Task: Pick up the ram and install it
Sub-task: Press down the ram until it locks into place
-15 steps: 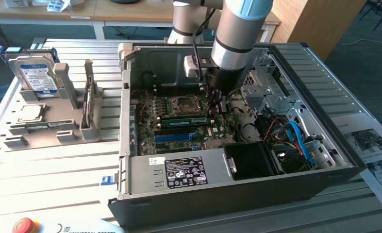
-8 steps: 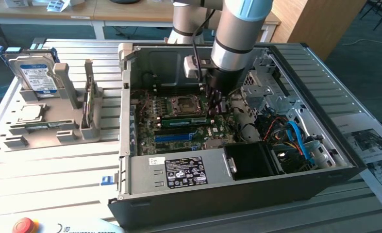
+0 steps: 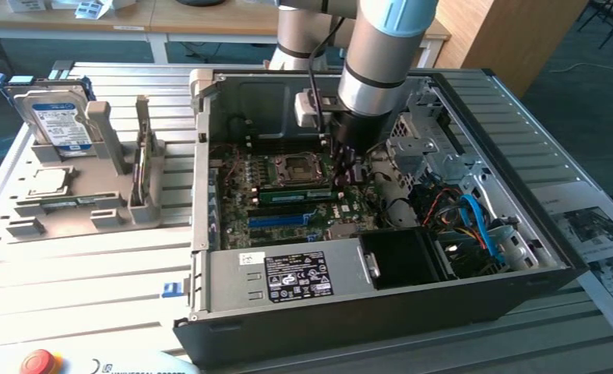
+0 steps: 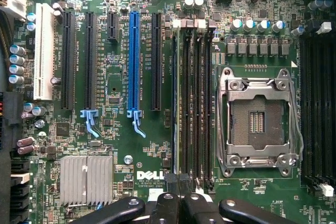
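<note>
The ram (image 3: 296,195) is a long green stick standing on edge in a slot beside the CPU socket, inside the open computer case (image 3: 389,312). In the wrist view the ram (image 4: 177,103) shows as a thin edge running along the black slots. My gripper (image 3: 343,173) reaches down into the case at the end of the stick on the exterior view's right. The gripper (image 4: 178,184) is shut, its dark fingers (image 4: 163,203) meeting over that end of the ram's top edge. I cannot tell whether they pinch it or only rest on it.
The CPU socket (image 4: 257,121) lies beside the ram slots, and the blue slot (image 4: 134,61) and a heatsink (image 4: 86,179) lie on the other side. Cables (image 3: 473,218) crowd the case's right. A grey fixture (image 3: 78,202) with a hard drive (image 3: 62,117) stands left of the case.
</note>
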Controlling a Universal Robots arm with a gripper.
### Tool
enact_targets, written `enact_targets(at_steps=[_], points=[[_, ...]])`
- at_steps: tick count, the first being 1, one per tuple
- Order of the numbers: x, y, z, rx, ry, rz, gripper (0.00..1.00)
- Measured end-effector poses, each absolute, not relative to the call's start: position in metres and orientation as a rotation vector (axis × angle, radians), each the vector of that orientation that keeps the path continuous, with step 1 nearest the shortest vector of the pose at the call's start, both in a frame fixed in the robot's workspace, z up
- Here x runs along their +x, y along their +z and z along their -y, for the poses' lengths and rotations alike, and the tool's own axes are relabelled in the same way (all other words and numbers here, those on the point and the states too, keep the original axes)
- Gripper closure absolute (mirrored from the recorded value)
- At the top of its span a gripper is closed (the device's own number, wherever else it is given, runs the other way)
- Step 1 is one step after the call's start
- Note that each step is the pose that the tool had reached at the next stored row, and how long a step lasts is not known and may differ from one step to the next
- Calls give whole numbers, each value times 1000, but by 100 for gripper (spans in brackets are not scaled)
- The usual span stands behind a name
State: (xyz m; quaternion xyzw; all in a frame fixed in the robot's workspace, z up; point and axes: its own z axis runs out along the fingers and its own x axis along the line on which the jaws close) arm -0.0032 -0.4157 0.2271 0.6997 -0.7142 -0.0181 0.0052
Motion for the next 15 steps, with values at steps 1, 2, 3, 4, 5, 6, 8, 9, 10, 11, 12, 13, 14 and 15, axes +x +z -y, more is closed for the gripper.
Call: enact_targets(at_steps=[1, 2, 3, 4, 5, 6, 8, 9, 10, 11, 12, 13, 14, 15], points=[[-3, 227, 416, 2191, -57, 2236, 89], [-3, 227, 416, 2191, -57, 2236, 89], [-3, 226, 416, 2191, -57, 2236, 89], [-3, 226, 416, 2191, -57, 2236, 89], [-3, 226, 416, 2191, -57, 2236, 89], [-3, 226, 416, 2191, -57, 2236, 89], [-3, 226, 416, 2191, -57, 2236, 89], [-3, 226, 416, 2191, -57, 2236, 89], [-3, 225, 416, 2191, -57, 2236, 89], [-3, 225, 416, 2191, -57, 2236, 89], [-3, 225, 416, 2191, -57, 2236, 89], [-3, 225, 416, 2191, -57, 2236, 89], [-3, 225, 416, 2191, -57, 2236, 89], [-3, 225, 416, 2191, -57, 2236, 89]])
